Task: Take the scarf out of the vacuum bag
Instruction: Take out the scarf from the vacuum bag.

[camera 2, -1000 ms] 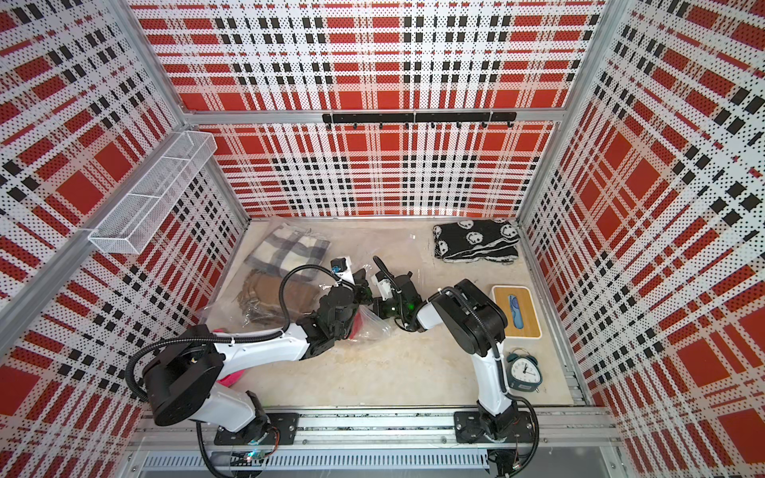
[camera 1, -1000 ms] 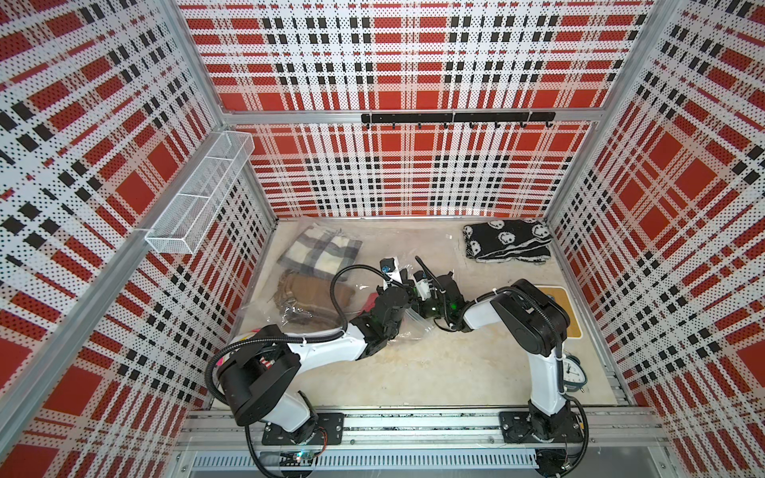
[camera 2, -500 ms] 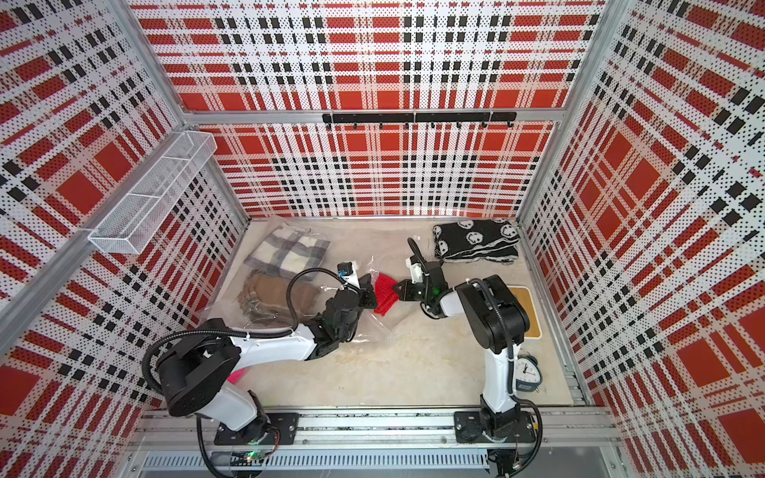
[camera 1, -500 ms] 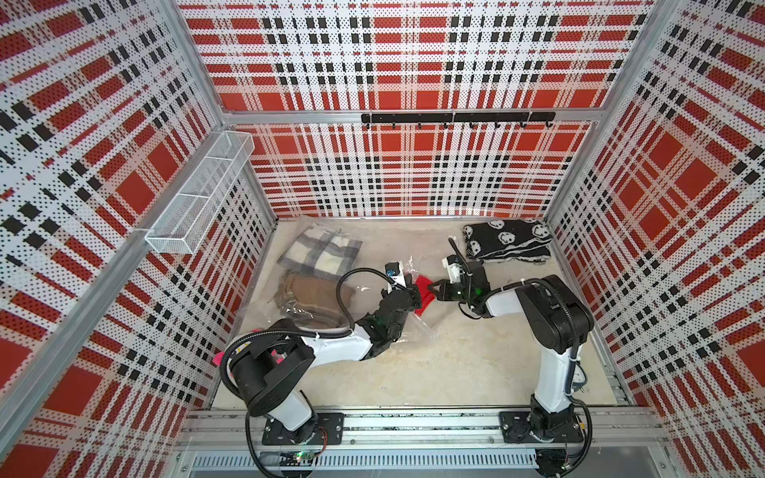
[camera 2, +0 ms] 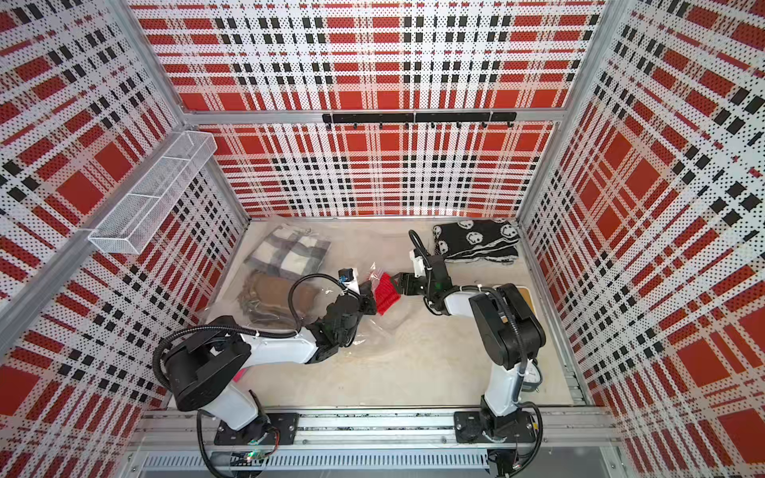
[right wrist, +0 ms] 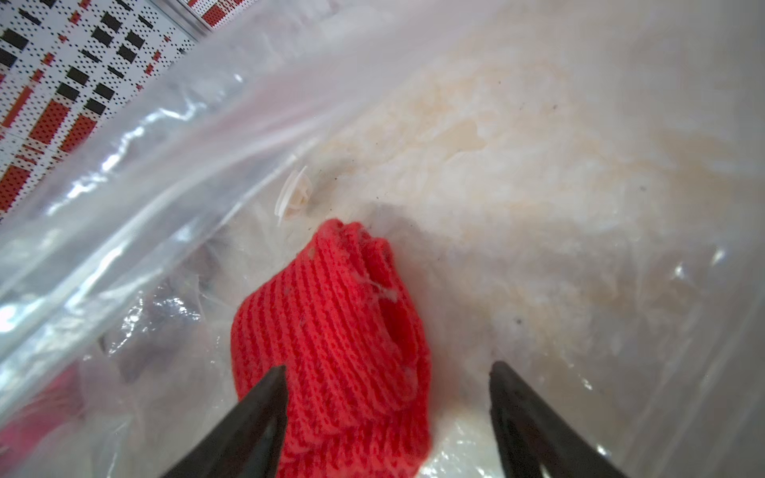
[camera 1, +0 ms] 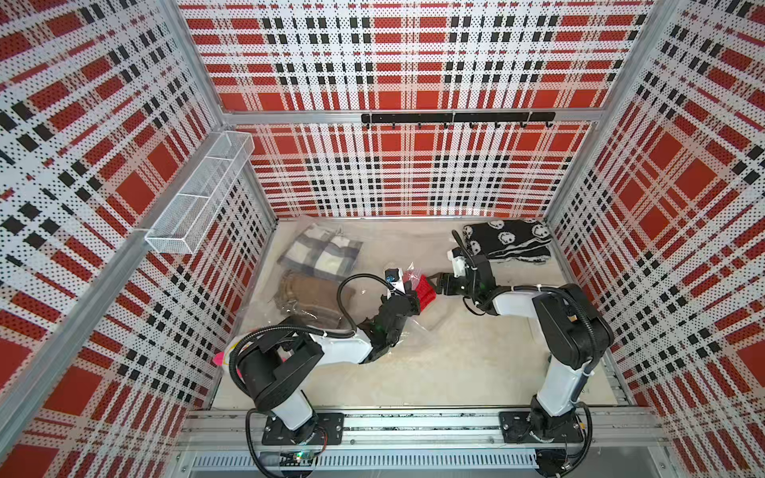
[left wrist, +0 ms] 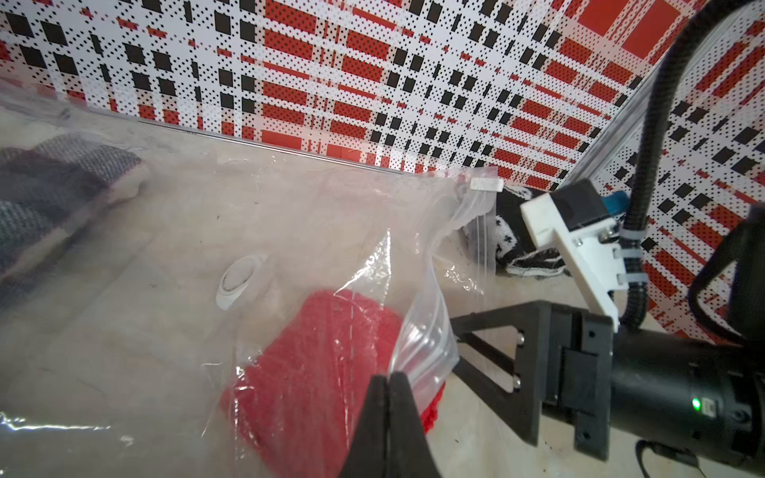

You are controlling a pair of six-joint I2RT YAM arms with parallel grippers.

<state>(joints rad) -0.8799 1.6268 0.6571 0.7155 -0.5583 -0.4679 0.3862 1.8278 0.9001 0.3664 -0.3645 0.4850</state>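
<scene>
Arms: both reach in over the beige table (camera 1: 455,364), with the grippers pointing at each other near the middle.
Left arm (camera 1: 339,347): lying low, forearm stretched out from the near rail, wrist tipped up a bit at the end.
Right arm (camera 1: 517,304): elbow up high over its base, forearm running roughly level toward the left one.
Left gripper (left wrist: 387,378): jaws pressed flat together. As far as its wrist cam shows, they're nipping the zip-seal edge of the big clear crinkly plastic vacuum bag (left wrist: 248,207), and that lip stands up off the table.
Right gripper (right wrist: 389,372): jaws spread wide at the bag's mouth, not clamped on anything. One finger (right wrist: 265,409) overlaps the side of the red knitted scarf (right wrist: 343,331); can't tell if it actually touches.
Scarf: bunched up right at the bag's mouth, between the two grippers. In the left wrist view most of it sits under the clear film, with one red edge sticking out past the zip strip.
Valve: round white valve (left wrist: 240,279) on the bag's face, near the scarf's far end.
Other stuff: a grey-and-white checked cloth (camera 1: 321,254) and a brown folded cloth (camera 1: 310,296) sit on the left under plastic; can't tell if they're inside this bag. A black cloth with white skull-like shapes (camera 1: 509,240) lies by the far right corner.
</scene>
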